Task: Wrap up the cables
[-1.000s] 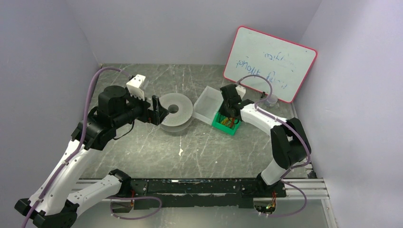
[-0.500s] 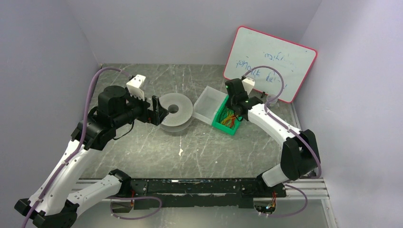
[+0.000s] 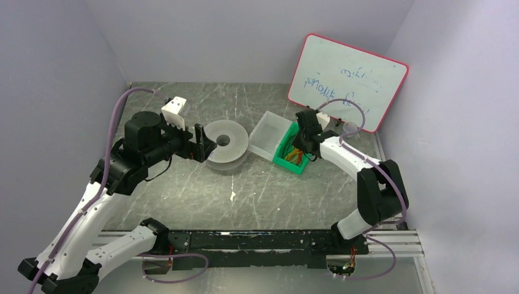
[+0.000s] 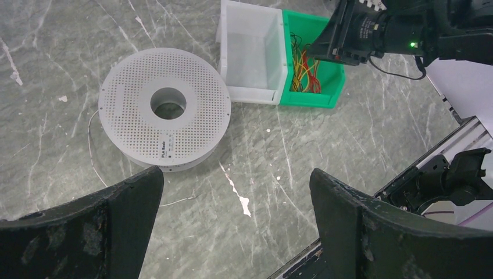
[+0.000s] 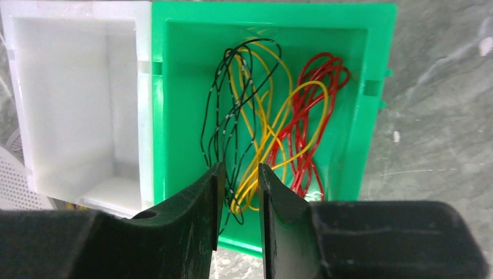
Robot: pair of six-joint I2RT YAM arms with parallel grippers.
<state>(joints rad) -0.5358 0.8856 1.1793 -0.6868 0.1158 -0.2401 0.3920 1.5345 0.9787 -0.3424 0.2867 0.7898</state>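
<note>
The cables lie in loose loops in a green bin (image 5: 174,87): black ones (image 5: 224,110), yellow ones (image 5: 264,125) and red ones (image 5: 311,110). They also show in the left wrist view (image 4: 303,68). My right gripper (image 5: 237,174) hovers over the bin's near edge with only a narrow gap between its jaws. Black and yellow strands show through the gap, and nothing is clearly pinched. In the top view the right gripper (image 3: 301,146) is over the green bin (image 3: 283,162). My left gripper (image 4: 235,174) is wide open and empty, just left of a grey perforated spool (image 3: 226,144).
A white bin (image 3: 268,136) adjoins the green bin's left side. A thin pale wire (image 4: 92,152) trails from the spool (image 4: 163,107) onto the table. A whiteboard (image 3: 346,82) leans at the back right. A black rail (image 3: 263,240) runs along the near edge.
My right wrist lifted and swung back to the right away from the green bin, then came down over it again. The left arm has stayed put.
</note>
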